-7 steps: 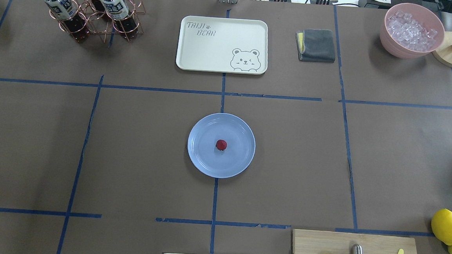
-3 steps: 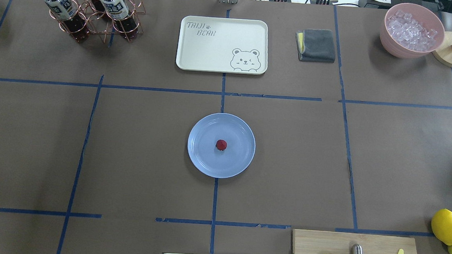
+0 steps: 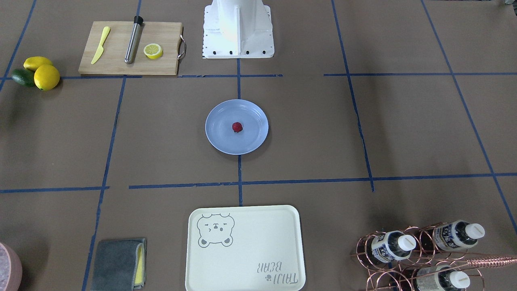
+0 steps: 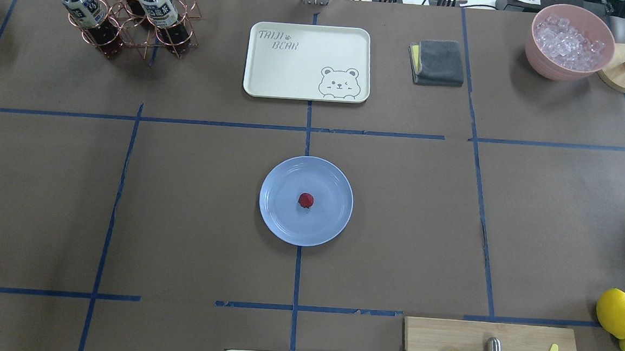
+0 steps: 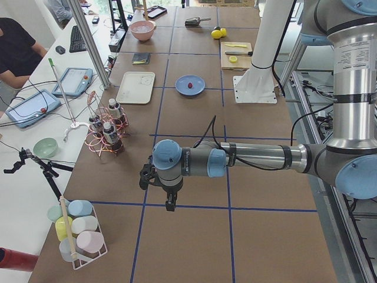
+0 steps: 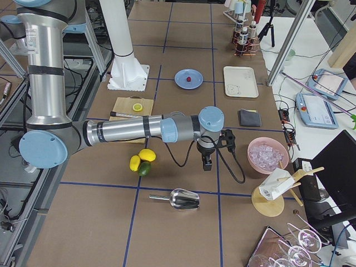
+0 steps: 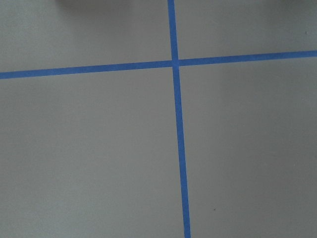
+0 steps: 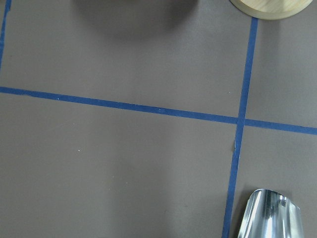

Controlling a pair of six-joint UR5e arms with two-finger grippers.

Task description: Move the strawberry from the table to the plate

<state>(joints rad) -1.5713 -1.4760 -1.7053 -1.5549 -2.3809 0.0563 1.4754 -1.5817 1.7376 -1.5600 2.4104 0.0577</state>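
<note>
Strawberry [image 4: 305,199] on plate [image 4: 279,225], near its centre, mid-frame in overhead view; front view agrees; no berry seen on bare worktop [image 4: 180,216].

Left arm [image 5: 253,158] stretched low across lower middle of left side view, well apart from plate at upper middle; left jaws pointing down above a tape line; open or closed: cannot tell from this view.

Right arm [image 6: 122,130] low across centre of right side view, near lemons [image 6: 142,158] and scoop [image 6: 181,198]; right jaws: cannot tell either.

Wrist views show worktop and tape, no fingers; scoop tip at lower right of right wrist view.

Judged: placement done, task near complete; step in hand is parking clear of plate.

To do well: hold both arms out at worktop ends; no pass over plate; no jolt to worktop, since a round berry on a glossy shallow plate could roll; on right side, mind scoop and lemons below wrist.
</note>
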